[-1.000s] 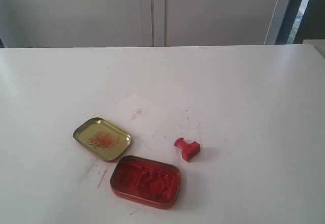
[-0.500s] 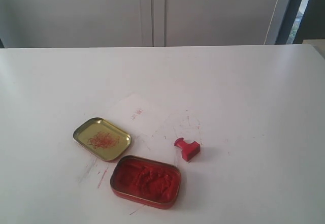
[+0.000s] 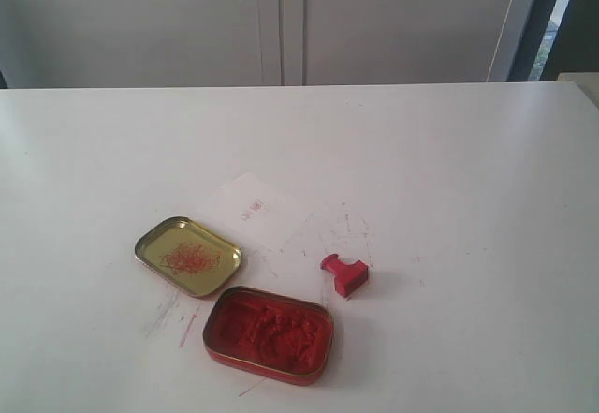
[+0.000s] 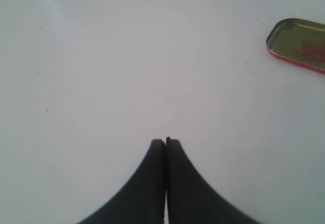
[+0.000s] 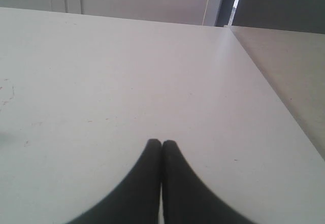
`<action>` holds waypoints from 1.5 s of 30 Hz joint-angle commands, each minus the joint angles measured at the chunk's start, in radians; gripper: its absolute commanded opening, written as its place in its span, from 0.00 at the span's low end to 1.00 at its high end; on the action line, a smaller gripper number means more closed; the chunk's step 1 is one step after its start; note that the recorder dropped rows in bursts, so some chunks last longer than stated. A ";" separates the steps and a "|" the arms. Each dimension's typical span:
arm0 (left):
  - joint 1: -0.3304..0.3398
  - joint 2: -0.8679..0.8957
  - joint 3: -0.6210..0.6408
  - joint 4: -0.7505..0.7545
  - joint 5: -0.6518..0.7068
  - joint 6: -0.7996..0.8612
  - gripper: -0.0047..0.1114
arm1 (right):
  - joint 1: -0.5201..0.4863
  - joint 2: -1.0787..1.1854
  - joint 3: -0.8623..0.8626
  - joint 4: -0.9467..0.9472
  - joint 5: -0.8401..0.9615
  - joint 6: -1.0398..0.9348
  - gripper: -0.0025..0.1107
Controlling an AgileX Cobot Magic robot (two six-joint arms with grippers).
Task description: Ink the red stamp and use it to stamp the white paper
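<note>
The small red stamp [image 3: 345,274] lies tipped on its side on the white table, right of the tins. Behind it and to the left, the thin white paper [image 3: 253,209] lies flat and bears a small red mark. Neither gripper shows in the exterior view. In the left wrist view my left gripper [image 4: 165,141] is shut with nothing in it over bare table, the gold lid [image 4: 299,43] off at one edge. The right wrist view shows my right gripper [image 5: 161,144] shut and empty over bare table, far from the stamp.
An open red tin of lumpy ink paste [image 3: 269,334] sits near the front edge. Its gold lid [image 3: 188,256] with red scribbles lies to the left, touching the paper's corner. Red smears mark the table around them. A table edge [image 5: 264,76] shows in the right wrist view.
</note>
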 commanded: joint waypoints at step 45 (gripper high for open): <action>0.122 -0.131 0.140 -0.124 -0.138 0.146 0.04 | 0.003 -0.006 0.002 -0.008 -0.006 -0.002 0.02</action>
